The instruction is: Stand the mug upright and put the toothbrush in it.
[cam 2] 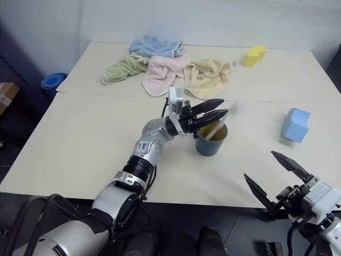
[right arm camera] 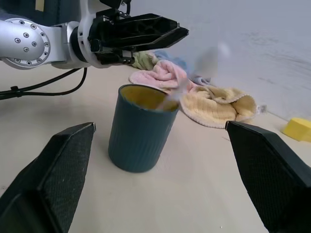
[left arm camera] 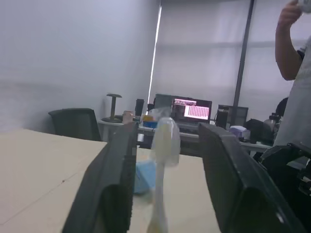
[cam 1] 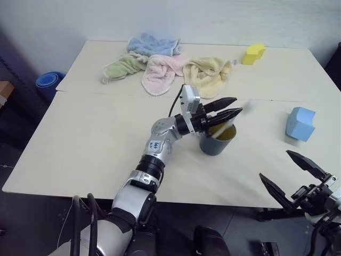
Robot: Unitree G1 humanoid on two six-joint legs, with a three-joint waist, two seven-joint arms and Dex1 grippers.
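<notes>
Mug [cam 1: 216, 142], toothbrush [right arm camera: 194, 77], four towels [cam 1: 160, 72]

Toothbrush [right arm camera: 197, 73] blurred; lower end hidden in mug [right arm camera: 138, 128].

The room is bright with soft, even light. The toothbrush [right arm camera: 201, 73] looks smeared and blurry. The table [cam 1: 96, 149] shows only faint shadows.

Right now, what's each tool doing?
Left tool: open, toothbrush loose between its fingers, standing in the mug.
Right tool: open, empty.
</notes>
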